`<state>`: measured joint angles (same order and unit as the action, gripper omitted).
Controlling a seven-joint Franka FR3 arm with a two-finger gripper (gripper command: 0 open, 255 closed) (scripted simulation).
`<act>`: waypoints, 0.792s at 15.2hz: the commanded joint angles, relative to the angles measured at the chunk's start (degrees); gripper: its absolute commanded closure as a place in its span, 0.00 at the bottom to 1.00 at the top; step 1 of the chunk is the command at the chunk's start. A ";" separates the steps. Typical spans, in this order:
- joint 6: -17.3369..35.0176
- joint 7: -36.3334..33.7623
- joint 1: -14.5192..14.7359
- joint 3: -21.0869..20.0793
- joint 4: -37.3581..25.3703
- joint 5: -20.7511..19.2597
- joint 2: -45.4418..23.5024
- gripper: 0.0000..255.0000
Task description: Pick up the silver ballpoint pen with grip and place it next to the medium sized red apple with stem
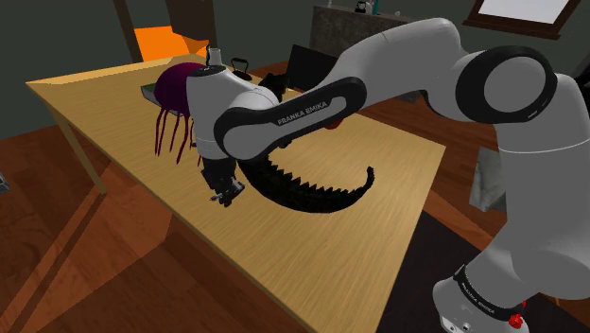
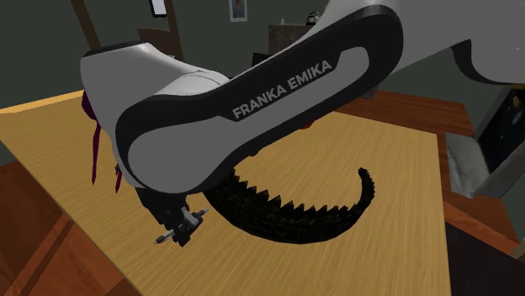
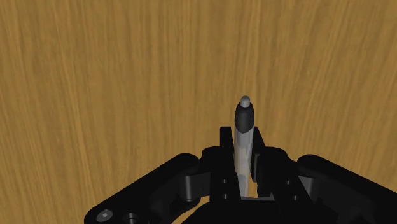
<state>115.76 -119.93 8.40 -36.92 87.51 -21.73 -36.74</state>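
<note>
- Silver pen (image 3: 243,137) is pinched between the two black fingers (image 3: 226,159). They're clamped on the shiny barrel, so the dark grip section and rounded tip poke out past the fingertips.
- Grabbing the barrel rather than the very end makes sense to me. With one finger on each side it can't roll away, and a hold right at the tip would probably let it swing.
- The pen sits over bare wood of the table (image 1: 378,246), close to the long edge on the shoulder view's left, roughly halfway along. I'd guess it's lifted clear rather than resting, but I can't tell the gap.
- The arm (image 1: 284,113) is folded low over the table with the wrist aimed down, which is why the hand is so near the surface.
- Near the hand there's a black curved toothy thing (image 1: 312,194) around the middle of the table. It's not touching the pen.
- Farther off, toward a far corner, there's a purple thing with dangling strands (image 1: 178,99).
- The pick-up looks done to me. What's left is carrying it to the apple and laying it beside it, not on it.
</note>
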 commanded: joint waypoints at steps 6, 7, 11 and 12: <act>-2.97 0.57 -0.21 -0.70 -1.62 1.02 1.48 1.00; -3.57 0.68 -0.24 -0.83 -2.00 1.21 1.75 1.00; -6.04 1.10 -0.27 -1.29 -3.66 1.91 2.74 1.00; -6.67 1.20 -0.26 -1.39 -4.12 2.08 2.96 1.00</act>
<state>109.69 -118.81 8.15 -38.19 83.76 -19.83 -34.05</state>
